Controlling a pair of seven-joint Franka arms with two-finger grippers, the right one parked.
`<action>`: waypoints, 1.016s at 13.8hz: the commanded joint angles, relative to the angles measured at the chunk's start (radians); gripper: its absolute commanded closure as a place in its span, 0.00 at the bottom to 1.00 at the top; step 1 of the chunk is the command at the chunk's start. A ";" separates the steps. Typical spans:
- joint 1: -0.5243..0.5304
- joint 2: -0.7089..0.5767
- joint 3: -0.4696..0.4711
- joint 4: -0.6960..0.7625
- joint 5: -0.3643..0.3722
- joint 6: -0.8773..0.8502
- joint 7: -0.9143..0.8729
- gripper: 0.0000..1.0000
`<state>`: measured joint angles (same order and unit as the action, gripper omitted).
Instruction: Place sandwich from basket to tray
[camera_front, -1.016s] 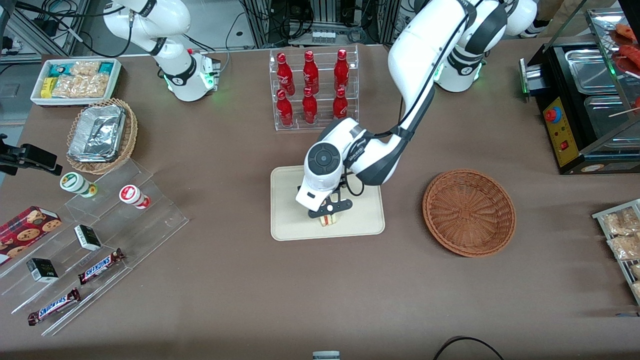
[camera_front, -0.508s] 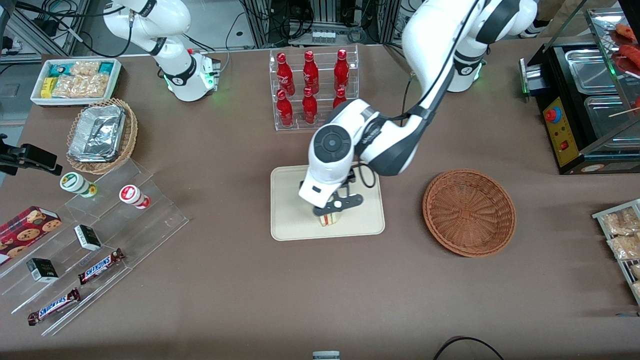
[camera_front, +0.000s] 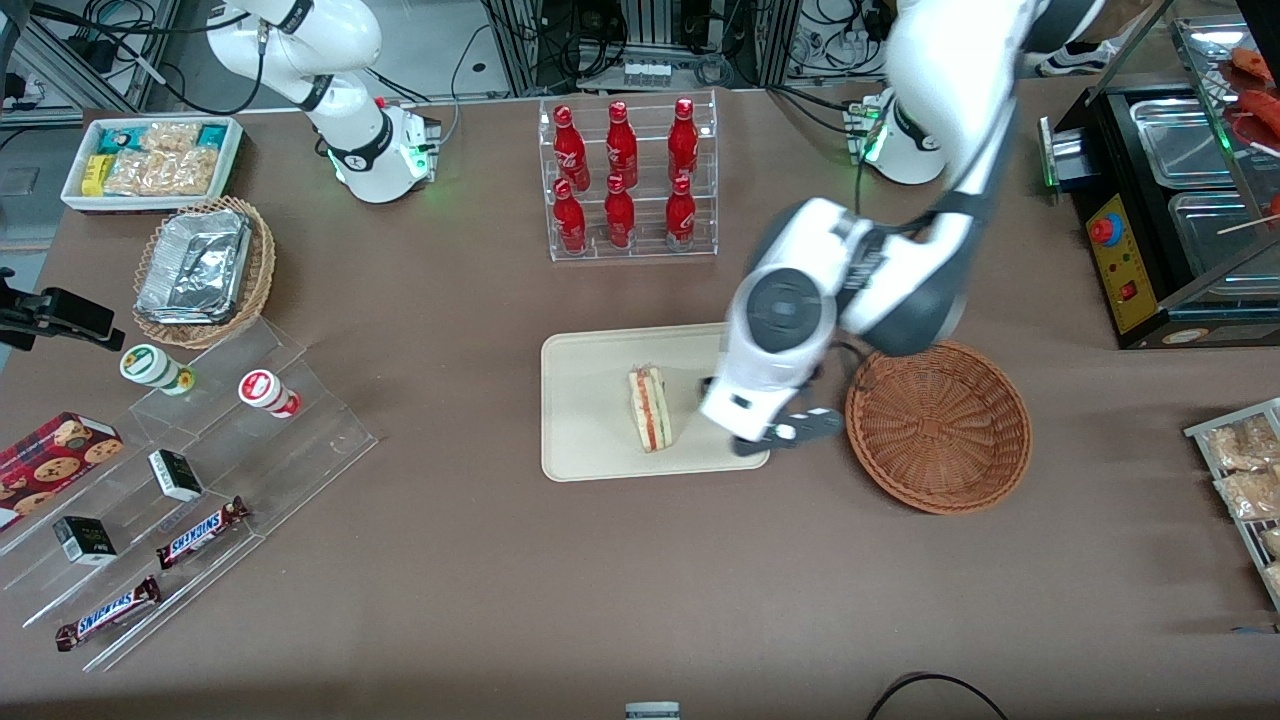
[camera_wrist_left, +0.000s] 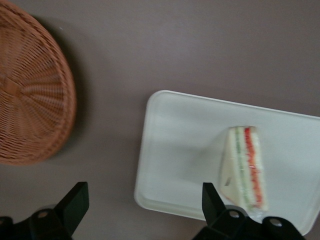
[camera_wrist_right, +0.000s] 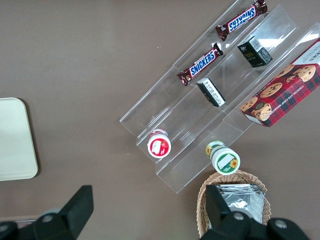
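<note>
Currently, sandwich (camera_front: 650, 408): resting on its side on the tray (camera_front: 585, 450), delivered by the look of it; gripper (camera_front: 775, 437), fingers spread and empty, above the tray edge nearest the bare basket (camera_front: 938, 425).

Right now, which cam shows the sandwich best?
Left wrist view: the sandwich is large, its filling layers clear, lying on the tray, free of the open gripper. Front view shows it small but whole. Right wrist view shows only the tray's edge.
</note>
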<state>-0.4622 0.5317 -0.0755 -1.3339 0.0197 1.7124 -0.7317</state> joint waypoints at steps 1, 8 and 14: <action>0.095 -0.157 -0.010 -0.178 0.002 0.012 0.154 0.00; 0.298 -0.367 -0.010 -0.358 -0.038 -0.004 0.550 0.00; 0.474 -0.519 -0.015 -0.357 -0.040 -0.201 0.826 0.00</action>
<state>-0.0419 0.0901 -0.0770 -1.6542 -0.0060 1.5502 0.0183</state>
